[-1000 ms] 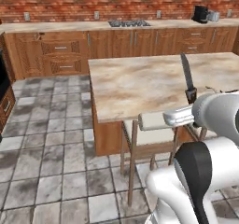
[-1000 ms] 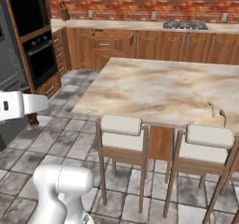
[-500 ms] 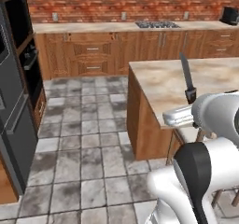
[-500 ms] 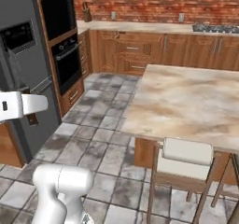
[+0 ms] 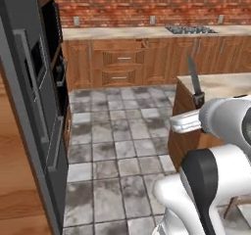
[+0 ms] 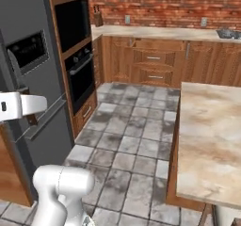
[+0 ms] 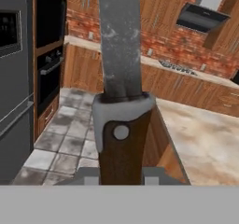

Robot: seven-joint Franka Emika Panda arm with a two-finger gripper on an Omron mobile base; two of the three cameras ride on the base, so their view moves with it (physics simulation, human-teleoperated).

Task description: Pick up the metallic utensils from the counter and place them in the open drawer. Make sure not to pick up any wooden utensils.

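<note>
Grey blade up, dark handle down: we see the knife [image 7: 121, 101] standing upright in the gripper [image 7: 121, 178], whose jaws are clamped on the handle's lower end. From the left base view we note the same knife [image 5: 194, 84] raised above the white hand, blade pointing up, level with the near corner of the island counter [image 5: 223, 84]. From the right base view we see the marbled counter [image 6: 212, 135] to the right, grey tiled floor [image 6: 132, 140] between it and the black oven column [image 6: 77, 60]. We cannot make out an open drawer.
</note>
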